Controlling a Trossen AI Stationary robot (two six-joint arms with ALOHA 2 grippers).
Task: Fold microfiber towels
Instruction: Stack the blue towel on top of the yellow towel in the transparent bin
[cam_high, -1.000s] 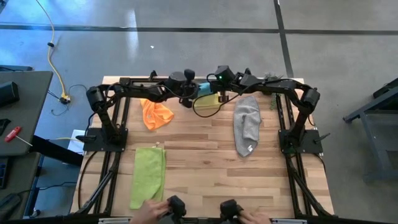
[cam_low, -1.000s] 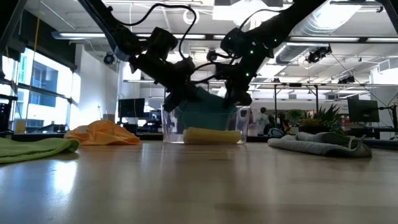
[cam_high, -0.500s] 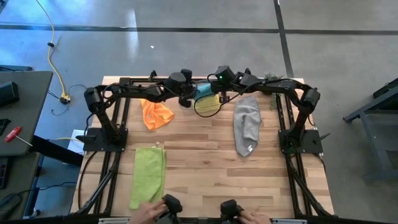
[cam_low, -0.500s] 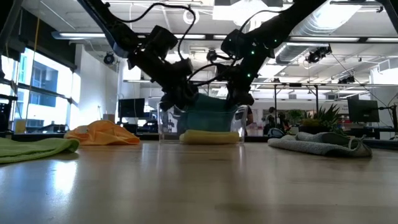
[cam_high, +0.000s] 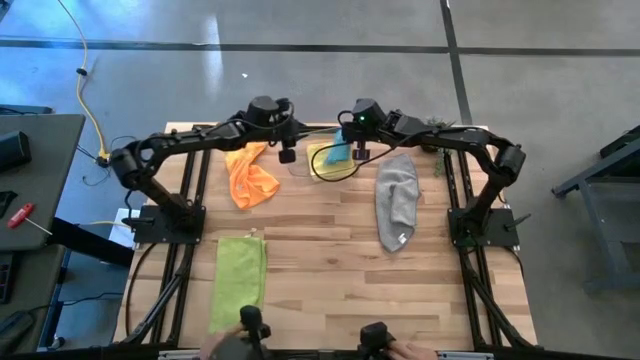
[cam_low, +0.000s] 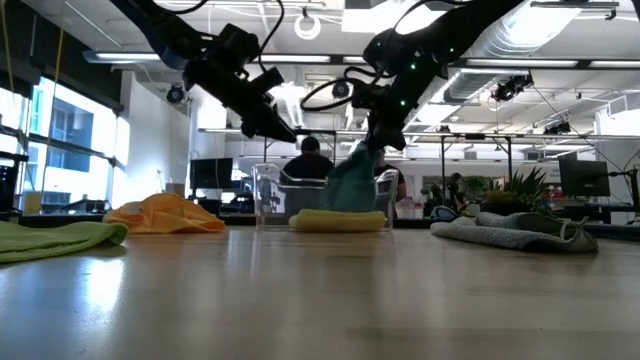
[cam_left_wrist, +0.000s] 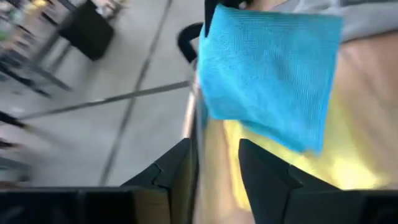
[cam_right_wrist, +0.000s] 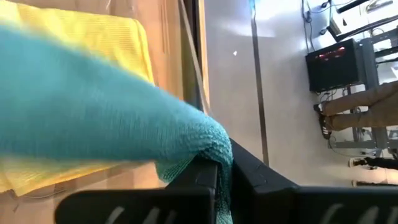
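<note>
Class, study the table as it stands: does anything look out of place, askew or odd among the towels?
One oddity: the teal towel hangs from the shut right gripper above the clear bin, which holds the folded yellow towel. The orange towel and grey towel lie crumpled, unfolded.

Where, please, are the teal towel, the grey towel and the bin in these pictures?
teal towel (cam_left_wrist: 267, 74), left wrist view, middle of the hanging cloth.
grey towel (cam_high: 397, 200), high view, centre of the cloth.
bin (cam_low: 268, 195), low view, its clear left wall.
</note>
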